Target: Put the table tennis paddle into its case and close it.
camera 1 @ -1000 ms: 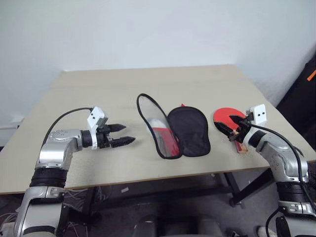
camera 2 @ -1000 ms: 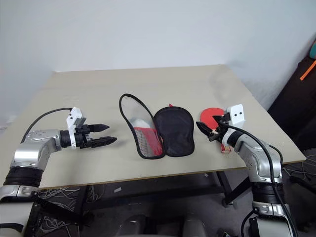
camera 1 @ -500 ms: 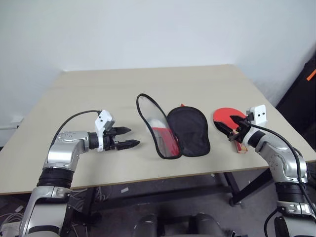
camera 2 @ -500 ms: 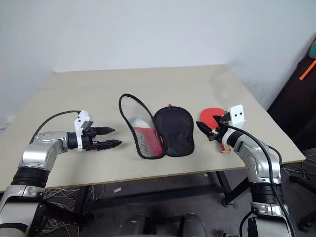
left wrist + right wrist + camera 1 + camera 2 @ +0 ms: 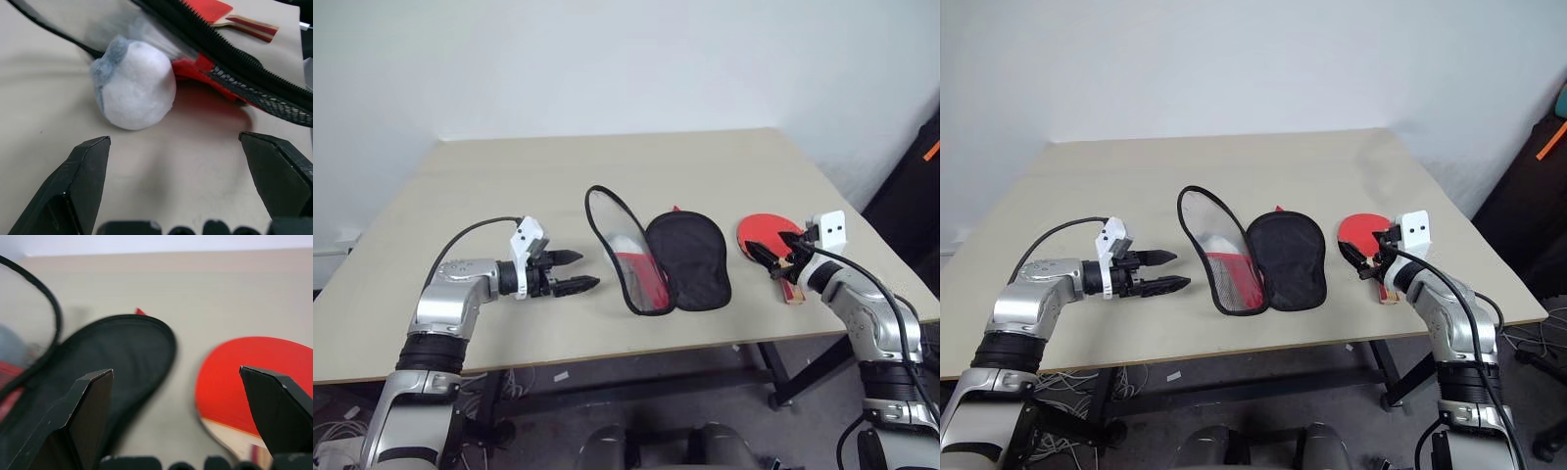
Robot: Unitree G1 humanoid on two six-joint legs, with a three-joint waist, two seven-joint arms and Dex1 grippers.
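the case (image 5: 666,259) is lying unzipped and spread open at mid-table, and the table tennis paddle (image 5: 764,235) is resting outside it to its right, so insertion and zipping are both remaining. i am holding my right gripper (image 5: 771,262) wide open and empty over the paddle's handle end, my left gripper (image 5: 570,271) likewise open and empty just beside the case's see-through flap.

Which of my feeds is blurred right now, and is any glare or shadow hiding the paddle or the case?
Right wrist view: the case and table tennis paddle are soft, out of focus. Left wrist view: the see-through flap smears; the zip teeth are crisp; a red tint lies on the table below the case. Head views: even light, no glare, paddle and case are clear of shadow.
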